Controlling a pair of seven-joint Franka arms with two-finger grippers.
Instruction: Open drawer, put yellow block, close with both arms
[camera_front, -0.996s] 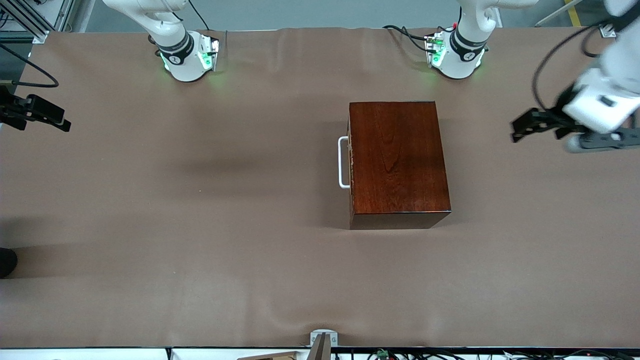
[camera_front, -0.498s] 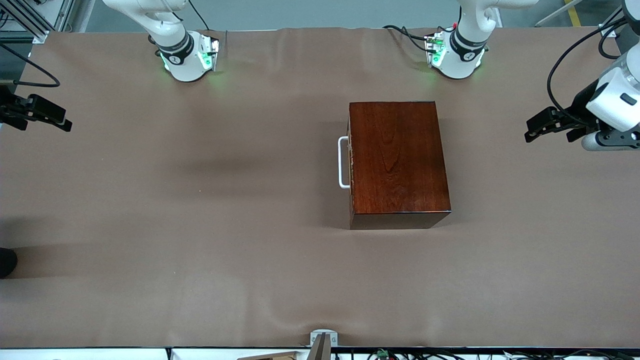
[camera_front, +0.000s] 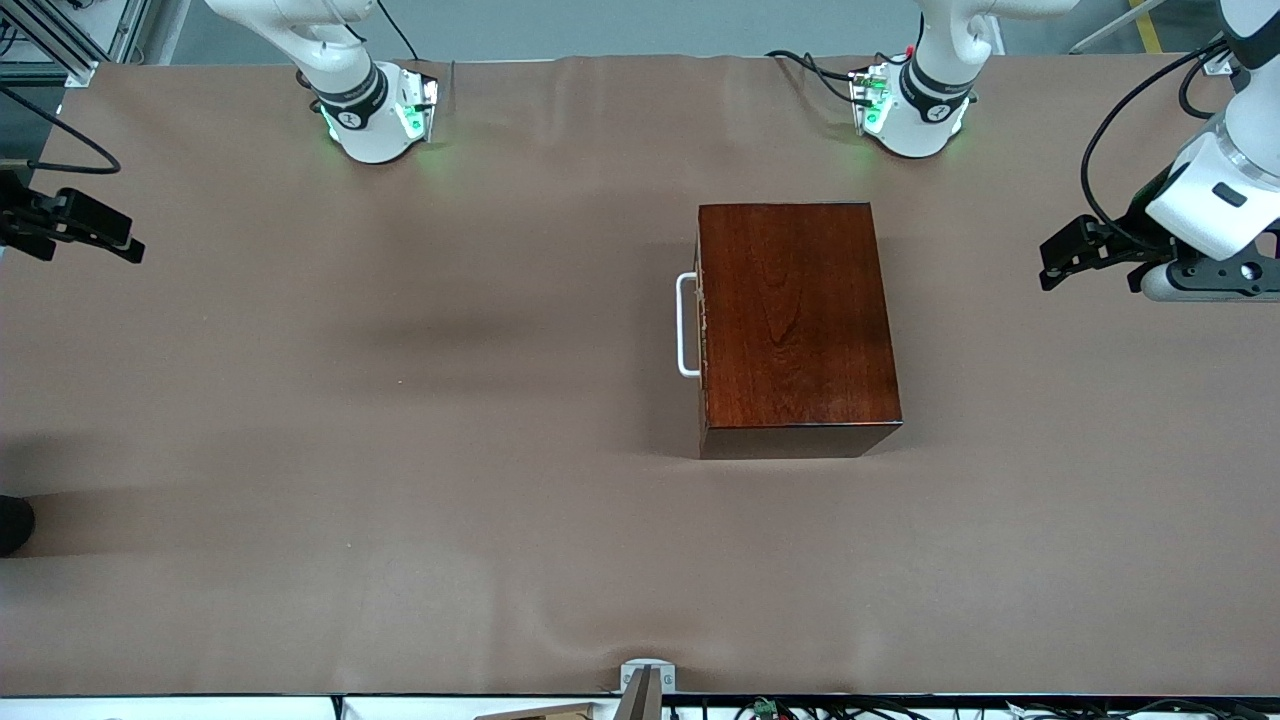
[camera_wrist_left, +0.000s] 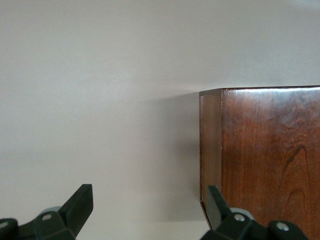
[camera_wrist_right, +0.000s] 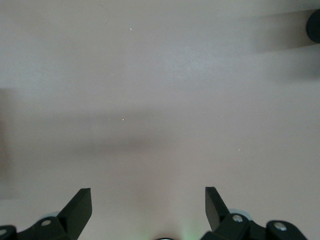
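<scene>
Holding the left gripper (camera_front: 1065, 262) wide open over the table's (camera_front: 400, 500) edge at the left arm's end. Parking the right gripper (camera_front: 100, 235), equally wide and waiting, over the edge at the right arm's end. Showing the drawer (camera_front: 795, 320) shut mid-table, with its handle (camera_front: 685, 325) facing the right arm's end. Showing no yellow block, so fitting either a block shut inside or one not brought out, and naming no move.

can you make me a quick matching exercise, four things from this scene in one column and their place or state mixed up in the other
Things:
1. wooden drawer box
2. white handle
3. left gripper
4. right gripper

Places or states:
A. open, over the table's edge at the right arm's end
B. fixed to the drawer front, facing the right arm's end
C. open, over the table at the left arm's end
D. shut, standing on the brown table cover

Pairs: 1-D, 2-B, 3-C, 4-A
</scene>
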